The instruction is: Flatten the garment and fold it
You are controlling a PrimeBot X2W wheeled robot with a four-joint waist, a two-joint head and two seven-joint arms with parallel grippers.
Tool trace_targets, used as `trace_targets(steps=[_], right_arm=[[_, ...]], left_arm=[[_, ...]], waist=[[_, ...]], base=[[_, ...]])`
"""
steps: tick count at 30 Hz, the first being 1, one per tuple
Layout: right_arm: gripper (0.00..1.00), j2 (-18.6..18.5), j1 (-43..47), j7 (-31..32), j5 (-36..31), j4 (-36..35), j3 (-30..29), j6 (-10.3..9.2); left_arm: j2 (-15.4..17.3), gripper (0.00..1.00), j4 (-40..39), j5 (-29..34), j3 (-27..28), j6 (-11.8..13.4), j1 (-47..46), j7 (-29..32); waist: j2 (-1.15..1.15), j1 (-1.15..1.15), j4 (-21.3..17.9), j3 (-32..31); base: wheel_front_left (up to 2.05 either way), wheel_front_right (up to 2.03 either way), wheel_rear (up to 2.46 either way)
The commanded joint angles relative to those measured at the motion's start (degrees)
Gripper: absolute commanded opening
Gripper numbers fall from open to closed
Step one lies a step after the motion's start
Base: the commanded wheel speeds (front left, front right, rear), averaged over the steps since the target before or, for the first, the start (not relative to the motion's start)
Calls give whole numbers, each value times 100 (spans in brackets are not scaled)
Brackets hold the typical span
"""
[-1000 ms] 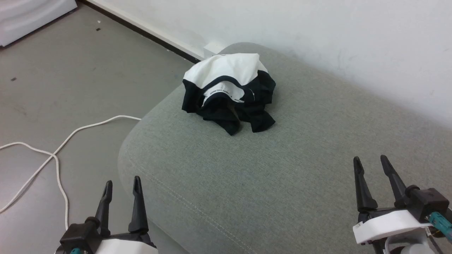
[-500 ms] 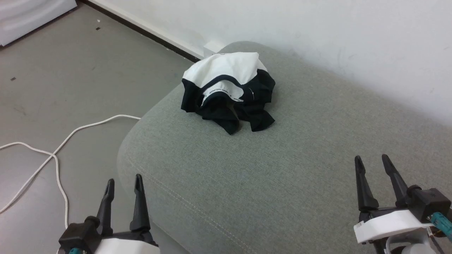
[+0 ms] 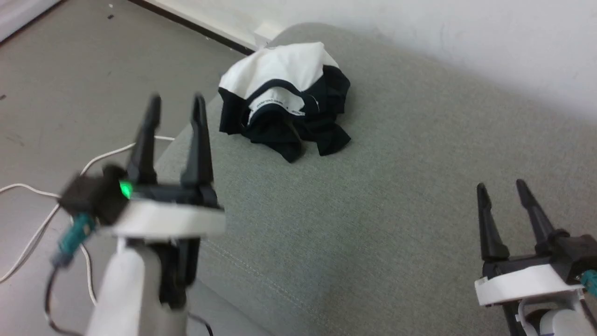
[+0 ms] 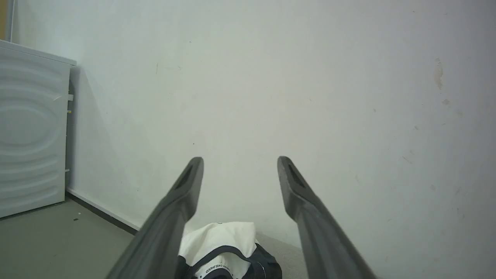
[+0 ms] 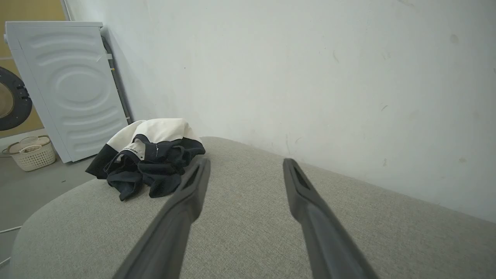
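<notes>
Garment (image 3: 280, 77) crumpled, looks soft and light (probably limp); best pinched at the near black edge. Left hand (image 3: 177, 100) and right hand (image 3: 500, 185) spread, empty.

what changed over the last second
The left gripper rose and swung forward toward the garment, jaws open and empty; the head camera shifted slightly too. The right gripper stayed low and open, and the garment remains crumpled, untouched, on the grey cushion.

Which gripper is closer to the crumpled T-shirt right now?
The left gripper: held high and open, its fingertips beside the T-shirt at the cushion's left edge. The right gripper sits low at the near right, well back from it.
</notes>
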Motion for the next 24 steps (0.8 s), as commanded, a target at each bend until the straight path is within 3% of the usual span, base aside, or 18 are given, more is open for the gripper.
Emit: trace_targets(steps=[1,6,10,18,24], right_arm=[[100,5,-107,61,-76,-163,-31,-12],[100,-202,-192,333,-122,-780,-55,-12],[100,-464,-279,592,-75,-1282,-26,-12],[100,-845,-451,1047,48,-2187,94,-12],[100,-1102,-588,1395,156,-2864,172,-12]], left_arm=[[77,100,35,54,70,102,-428,185],[256,100,337,3,324,279,-1757,791],[611,100,883,-23,445,224,-2718,1344],[1377,100,1871,120,300,-204,-3750,2215],[1466,100,2431,-324,423,-382,-4093,2741]], waist=[[0,-1,-208,400],[0,-1,-345,919],[0,-1,-501,1323],[0,-1,-826,1965],[0,-1,-1059,2451]], base=[[0,0,0],[0,0,0],[0,0,0],[0,0,0],[0,0,0]])
